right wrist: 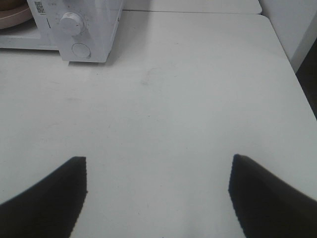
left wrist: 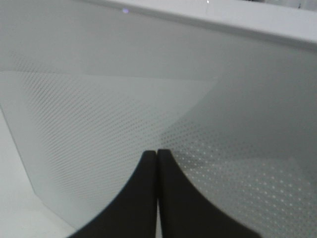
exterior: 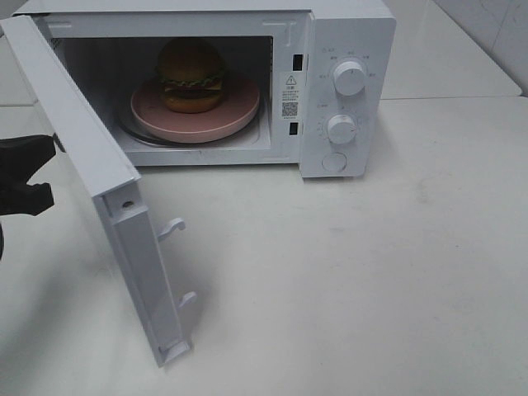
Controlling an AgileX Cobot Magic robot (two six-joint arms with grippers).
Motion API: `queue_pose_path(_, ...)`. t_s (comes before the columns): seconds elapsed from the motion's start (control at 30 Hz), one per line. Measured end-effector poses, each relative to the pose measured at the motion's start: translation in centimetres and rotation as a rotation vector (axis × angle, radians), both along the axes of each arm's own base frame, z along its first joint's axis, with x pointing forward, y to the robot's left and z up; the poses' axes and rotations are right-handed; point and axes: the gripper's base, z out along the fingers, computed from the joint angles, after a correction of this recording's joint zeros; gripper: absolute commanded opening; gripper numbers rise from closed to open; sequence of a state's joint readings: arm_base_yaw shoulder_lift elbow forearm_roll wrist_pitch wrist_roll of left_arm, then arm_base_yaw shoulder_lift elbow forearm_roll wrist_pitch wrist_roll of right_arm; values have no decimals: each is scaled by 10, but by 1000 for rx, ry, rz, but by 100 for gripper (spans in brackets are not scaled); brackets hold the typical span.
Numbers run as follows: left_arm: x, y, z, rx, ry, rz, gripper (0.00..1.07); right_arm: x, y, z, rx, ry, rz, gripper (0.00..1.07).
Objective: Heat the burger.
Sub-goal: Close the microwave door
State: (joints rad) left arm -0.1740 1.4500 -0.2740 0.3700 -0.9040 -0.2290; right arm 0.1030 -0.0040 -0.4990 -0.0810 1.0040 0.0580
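The burger (exterior: pixel 191 74), with a golden-brown bun, green lettuce and a dark patty, sits on a round pink plate (exterior: pixel 235 115) inside the white microwave (exterior: pixel 346 33). The microwave's door (exterior: pixel 78 132) stands swung wide open toward the front left. My left gripper (exterior: pixel 37 165) is at the left edge of the exterior view, just behind the door's outer face. In the left wrist view the left gripper (left wrist: pixel 157 151) is shut on nothing, its tips close to the door's dotted window (left wrist: pixel 99 124). My right gripper (right wrist: pixel 157 158) is open and empty above the table (right wrist: pixel 188 99), out of the exterior view.
Two round knobs (exterior: pixel 349 78) and a round button (exterior: pixel 334 162) are on the microwave's right panel. Door latch hooks (exterior: pixel 175 224) stick out from the door's free edge. The white table (exterior: pixel 371 272) stretches in front and to the right.
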Motion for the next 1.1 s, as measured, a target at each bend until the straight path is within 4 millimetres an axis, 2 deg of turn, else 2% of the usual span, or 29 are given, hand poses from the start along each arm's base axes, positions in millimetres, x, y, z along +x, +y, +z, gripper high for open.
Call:
queue_pose_path(0.53, 30, -52, -6, -50, 10, 20, 0, 0, 0, 0, 1, 0, 1, 76)
queue_pose_path(0.57, 35, -61, -8, -52, 10, 23, 0, 0, 0, 0, 1, 0, 1, 76)
queue_pose_path(0.77, 47, -83, -9, -64, 3, 40, 0, 0, 0, 0, 1, 0, 1, 76)
queue_pose_path(0.83, 56, -99, -12, -57, 4, 50, 0, 0, 0, 0, 1, 0, 1, 76)
queue_pose_path(0.93, 58, -103, -12, -56, 5, 54, 0, 0, 0, 0, 1, 0, 1, 76)
queue_pose_path(1.0, 67, -117, -13, -54, 1, 54, 0, 0, 0, 0, 1, 0, 1, 76)
queue_pose_path(1.1, 69, -121, -13, -56, -1, 54, 0, 0, 0, 0, 1, 0, 1, 76)
